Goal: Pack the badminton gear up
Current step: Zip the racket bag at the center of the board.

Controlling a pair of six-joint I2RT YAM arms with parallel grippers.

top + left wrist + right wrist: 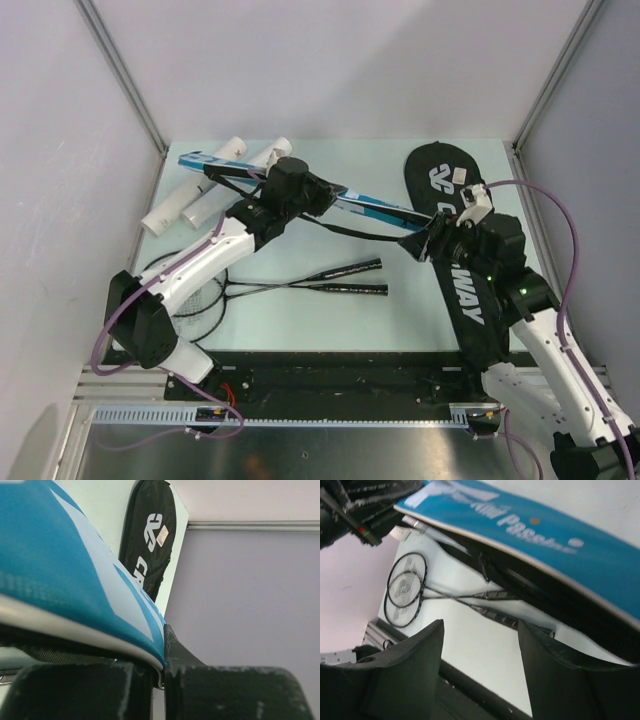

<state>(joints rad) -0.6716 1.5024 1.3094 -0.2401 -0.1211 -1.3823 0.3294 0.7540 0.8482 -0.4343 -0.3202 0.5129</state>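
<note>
The blue-black bag (380, 208) is held off the table (420, 300) by the left gripper (160, 680), whose fingers are closed almost fully on the bag's edge. The bag's long axis runs from that grip toward the right gripper (480, 630), which is spread wide and empty, with the bag's far end just beyond its fingertips. The rackets (310, 280) are seen lying outside the bag, beneath both grippers, handles toward the right one. The white tubes (200, 195) lie behind the left gripper. The bag's contents cannot be told.
</note>
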